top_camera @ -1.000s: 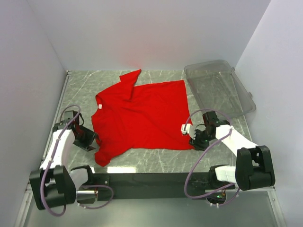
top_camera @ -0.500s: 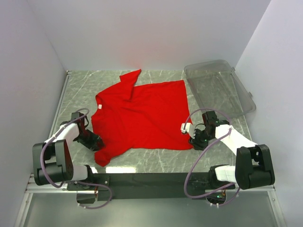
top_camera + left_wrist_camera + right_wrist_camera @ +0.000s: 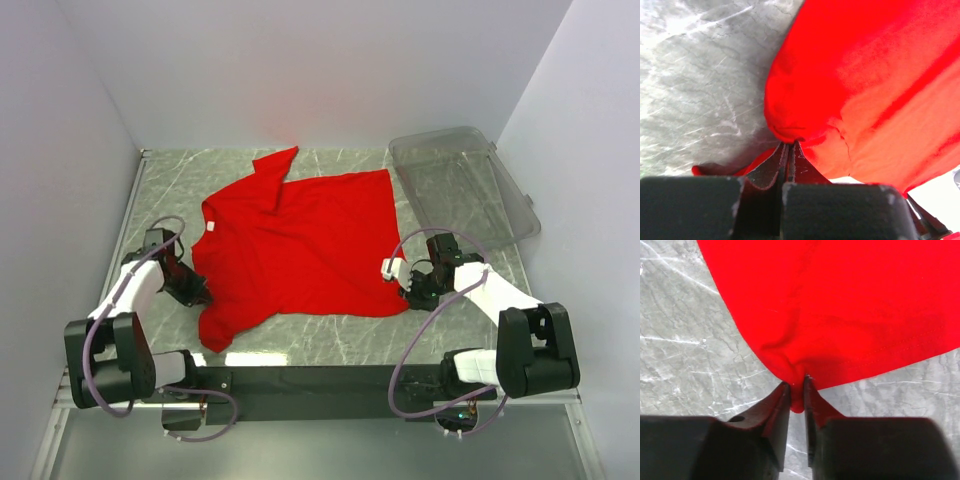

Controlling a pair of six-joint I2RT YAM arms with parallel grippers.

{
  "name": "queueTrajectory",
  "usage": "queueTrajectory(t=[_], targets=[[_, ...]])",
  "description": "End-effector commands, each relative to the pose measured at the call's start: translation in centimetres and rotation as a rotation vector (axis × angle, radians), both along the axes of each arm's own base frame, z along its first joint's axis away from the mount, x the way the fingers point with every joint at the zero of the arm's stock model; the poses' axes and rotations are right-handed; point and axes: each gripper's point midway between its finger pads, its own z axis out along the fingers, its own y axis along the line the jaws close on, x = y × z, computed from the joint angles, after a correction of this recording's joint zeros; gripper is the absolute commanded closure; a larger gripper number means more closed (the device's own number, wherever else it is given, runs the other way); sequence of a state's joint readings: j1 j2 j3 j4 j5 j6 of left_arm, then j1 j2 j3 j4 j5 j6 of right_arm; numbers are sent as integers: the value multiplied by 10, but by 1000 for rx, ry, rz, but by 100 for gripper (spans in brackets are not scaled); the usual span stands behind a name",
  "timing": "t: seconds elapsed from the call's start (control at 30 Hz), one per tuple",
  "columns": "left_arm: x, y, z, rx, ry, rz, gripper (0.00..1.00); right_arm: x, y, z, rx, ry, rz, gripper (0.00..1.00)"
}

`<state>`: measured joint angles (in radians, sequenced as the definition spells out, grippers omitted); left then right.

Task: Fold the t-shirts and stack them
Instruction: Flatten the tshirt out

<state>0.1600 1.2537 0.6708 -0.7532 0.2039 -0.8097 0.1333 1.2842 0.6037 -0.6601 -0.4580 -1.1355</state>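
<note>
The shirt [image 3: 295,245] lay spread flat on the table [image 3: 330,345], stretching ahead of and between both grippers, with its collar toward the left arm. The left gripper [image 3: 788,145] was closed almost fully, its jaws pinching a bunched fold of the shirt's edge right at the tips, with the rest of the cloth spreading away ahead and to its right. The right gripper [image 3: 797,382] was likewise nearly closed, with a small tuck of the hem corner caught between its fingers and bare table to either side. Judging by this, the step in hand was a first fold along the near edge, with both corners gripped. To do it well, the two arms should lift together and only a little, keep the edge taut between them, and carry it away from the bases at one pace so that it lands square; each pinch looked thin, so a jerk could pull the cloth free. The far sleeve [image 3: 275,170], well beyond the left gripper, was twisted over on itself and would want flattening. A clear bin [image 3: 505,195] stood beyond and to the right of the right gripper, apart from the shirt and out of the fold's path. The right arm's cable [image 3: 400,350] looped behind its gripper, a possible snag.
</note>
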Motion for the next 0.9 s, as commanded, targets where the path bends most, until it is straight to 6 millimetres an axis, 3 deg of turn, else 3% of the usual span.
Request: queueTrajectory(t=[0.0, 0.13, 0.2, 0.3, 0.5, 0.53, 0.57, 0.6, 0.63, 0.7, 0.8, 0.87], targets=[[6, 11, 20, 61, -51, -24, 100, -3, 5, 3, 21, 4, 19, 85], [11, 18, 40, 89, -126, -24, 100, -5, 6, 23, 44, -37, 25, 99], [16, 20, 56, 97, -192, -34, 100, -3, 7, 38, 64, -86, 26, 100], [32, 25, 96, 126, -331, -32, 100, 5, 16, 73, 137, -161, 7, 100], [67, 33, 217, 208, -706, -35, 99, 40, 41, 189, 344, -358, -60, 100], [72, 34, 250, 231, -791, -36, 99, 47, 46, 221, 384, -415, -73, 100], [74, 35, 270, 250, -844, -39, 100, 50, 48, 239, 408, -445, -79, 100], [75, 36, 304, 277, -930, -38, 99, 53, 51, 259, 440, -487, -74, 100], [74, 37, 323, 296, -979, -37, 99, 56, 53, 291, 476, -545, -89, 100], [72, 40, 362, 344, -1079, -28, 99, 56, 55, 326, 515, -622, -97, 100], [54, 41, 446, 424, -1287, -3, 99, 53, 55, 397, 587, -807, -102, 100], [44, 44, 477, 465, -1358, 29, 99, 44, 55, 425, 639, -863, -132, 100]])
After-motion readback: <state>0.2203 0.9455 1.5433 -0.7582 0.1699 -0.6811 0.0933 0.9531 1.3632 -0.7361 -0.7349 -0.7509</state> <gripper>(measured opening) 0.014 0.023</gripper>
